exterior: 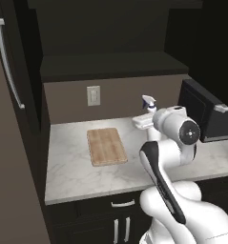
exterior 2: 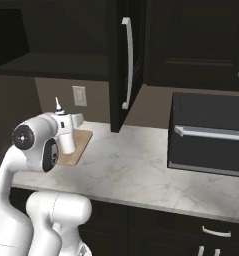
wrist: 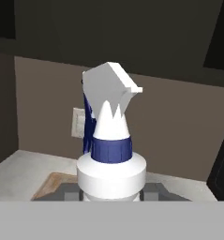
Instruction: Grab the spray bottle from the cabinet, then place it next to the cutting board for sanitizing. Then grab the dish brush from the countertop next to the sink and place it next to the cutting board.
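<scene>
One bottle in hand: the claw pinches the white spray bottle high on its body, one finger on each side; the blue collar and the white trigger head stand upright above the fingers.
Bottle position: the spray bottle is beside the right edge of the cutting board, held over or on the desk; whether its base touches the stone I cannot tell, as the arm covers it.
Cutting board: a light wooden board lying flat on the marbled desk, its far corner peeking past the bottle in the hand view.
Surroundings: a dark cabinet with a silver bar handle stands behind, a black appliance sits to the right, and a pale wall outlet is above the board.
Stage, as a judgement: the bottle looks ready to be set down next to the board; the dish brush step is still to come.
Risk: letting go while the base is still above the stone, or tilted, could tip the narrow bottle onto the board or desk.
Risk: lowering it too far left could land it on the board rather than beside it.
Writing: no brand, label or lettering is readable on the bottle, board or appliance.
</scene>
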